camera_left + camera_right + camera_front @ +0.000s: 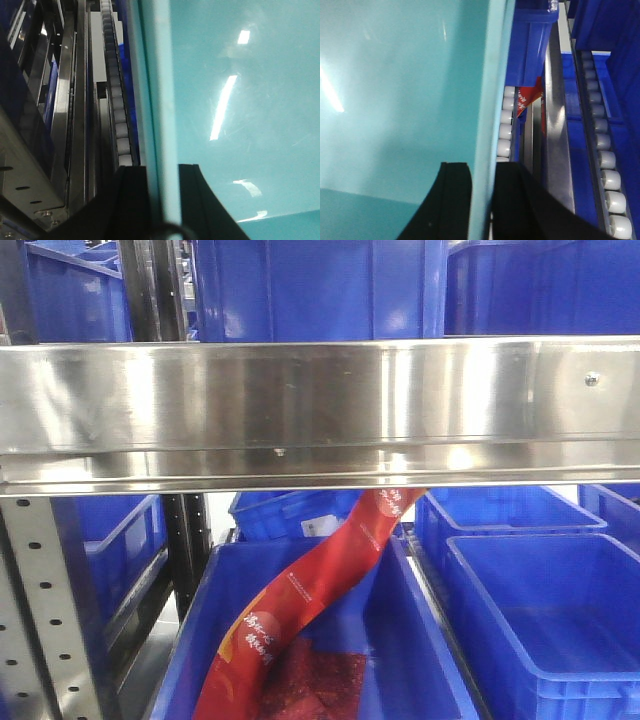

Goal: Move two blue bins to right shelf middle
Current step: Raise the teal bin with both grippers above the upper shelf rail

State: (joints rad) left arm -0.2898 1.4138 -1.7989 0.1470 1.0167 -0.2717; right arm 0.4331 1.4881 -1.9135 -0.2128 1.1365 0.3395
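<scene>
Both wrist views are filled by one bin whose wall looks teal up close [240,100] [405,90]. My left gripper [163,169] is shut on its thin upright rim, one black finger [134,200] outside and the other inside. My right gripper [483,166] pinches the opposite rim the same way, with its outer finger [520,200] beside the rollers. Neither gripper shows in the front view. There, blue bins [320,290] stand above the steel beam and more sit below it.
A steel shelf beam [320,410] crosses the front view. Below it a blue bin [420,640] holds a long red packet [310,590], with another blue bin [545,620] to its right. White roller tracks [116,100] [606,160] run alongside the held bin. A perforated upright [40,610] stands at left.
</scene>
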